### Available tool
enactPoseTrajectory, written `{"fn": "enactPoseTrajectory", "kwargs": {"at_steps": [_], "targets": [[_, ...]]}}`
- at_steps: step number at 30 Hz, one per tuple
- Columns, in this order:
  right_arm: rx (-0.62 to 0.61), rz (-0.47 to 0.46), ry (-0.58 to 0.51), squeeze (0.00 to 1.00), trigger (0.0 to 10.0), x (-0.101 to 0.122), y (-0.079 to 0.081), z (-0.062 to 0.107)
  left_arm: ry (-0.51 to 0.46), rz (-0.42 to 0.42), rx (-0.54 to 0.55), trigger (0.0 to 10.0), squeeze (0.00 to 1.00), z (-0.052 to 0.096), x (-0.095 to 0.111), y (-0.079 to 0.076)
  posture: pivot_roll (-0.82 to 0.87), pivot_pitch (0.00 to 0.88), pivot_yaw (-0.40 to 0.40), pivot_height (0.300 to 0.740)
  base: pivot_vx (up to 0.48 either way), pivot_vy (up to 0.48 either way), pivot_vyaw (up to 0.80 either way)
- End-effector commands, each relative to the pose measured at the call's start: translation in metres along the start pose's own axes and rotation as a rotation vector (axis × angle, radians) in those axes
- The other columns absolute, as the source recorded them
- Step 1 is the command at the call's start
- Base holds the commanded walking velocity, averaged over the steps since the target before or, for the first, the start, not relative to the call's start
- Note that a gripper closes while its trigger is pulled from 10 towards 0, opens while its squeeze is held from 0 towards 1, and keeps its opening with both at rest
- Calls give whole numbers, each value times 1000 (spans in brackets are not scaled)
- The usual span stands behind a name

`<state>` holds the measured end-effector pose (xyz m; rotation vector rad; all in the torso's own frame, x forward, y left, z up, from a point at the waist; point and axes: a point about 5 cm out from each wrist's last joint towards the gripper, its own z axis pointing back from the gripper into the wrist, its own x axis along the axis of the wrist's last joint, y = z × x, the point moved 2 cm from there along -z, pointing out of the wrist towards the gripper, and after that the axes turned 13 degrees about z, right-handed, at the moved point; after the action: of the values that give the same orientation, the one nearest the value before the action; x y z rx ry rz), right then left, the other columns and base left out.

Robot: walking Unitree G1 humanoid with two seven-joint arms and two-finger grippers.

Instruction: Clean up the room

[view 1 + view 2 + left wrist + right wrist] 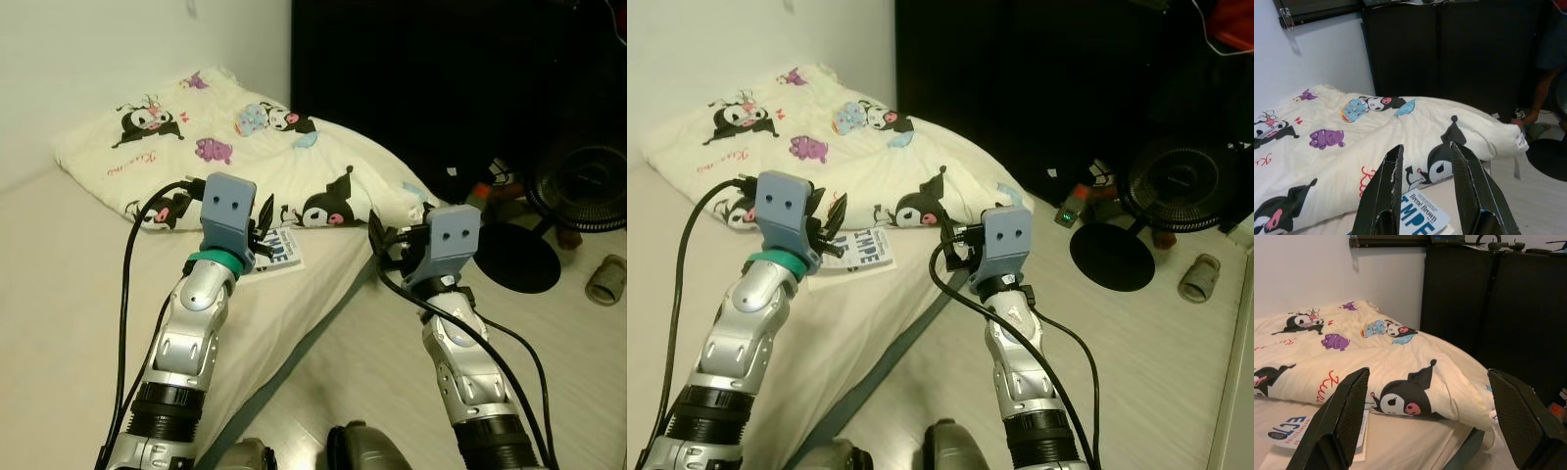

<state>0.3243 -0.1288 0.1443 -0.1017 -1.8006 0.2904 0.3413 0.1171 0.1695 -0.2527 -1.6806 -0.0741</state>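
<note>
Head views: one soft cartoon-print quilt [245, 157] bunched on the far mattress [59, 264]; one flat book [282, 250] beside it, near the left gripper [263, 233].

Left wrist: fingers [1383, 191] narrowly parted, empty.

Right wrist: right gripper [1435, 423] wide open, empty.

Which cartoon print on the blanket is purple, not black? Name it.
The purple hippo-like print on the blanket, near the red lettering; the neighbouring characters are black and white.

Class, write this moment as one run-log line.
left gripper: open, above book on bed | right gripper: open wide, beside bed edge | cartoon duvet: bunched | fan: on floor
</note>
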Motion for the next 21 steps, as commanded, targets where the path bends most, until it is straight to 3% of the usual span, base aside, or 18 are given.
{"fn": "enactPoseTrajectory", "kwargs": {"at_steps": [1, 7, 21], "targets": [[-4, -7, 15, 0, 10000, -4, 0, 3, 32, 3, -4, 10000, 0, 3, -10, 0, -113, 63, 29, 649, 0, 0, 0], [-5, -10, 16, 0, 10000, -4, 0, 3, 54, -65, -16, 10000, 0, 4, -20, 1, -115, 68, 28, 624, 0, 0, 0], [-11, -11, 20, 0, 10000, -4, 0, 5, 77, -96, -33, 10000, 0, 0, -28, 1, -123, 74, 34, 589, 0, 0, 0]]}}
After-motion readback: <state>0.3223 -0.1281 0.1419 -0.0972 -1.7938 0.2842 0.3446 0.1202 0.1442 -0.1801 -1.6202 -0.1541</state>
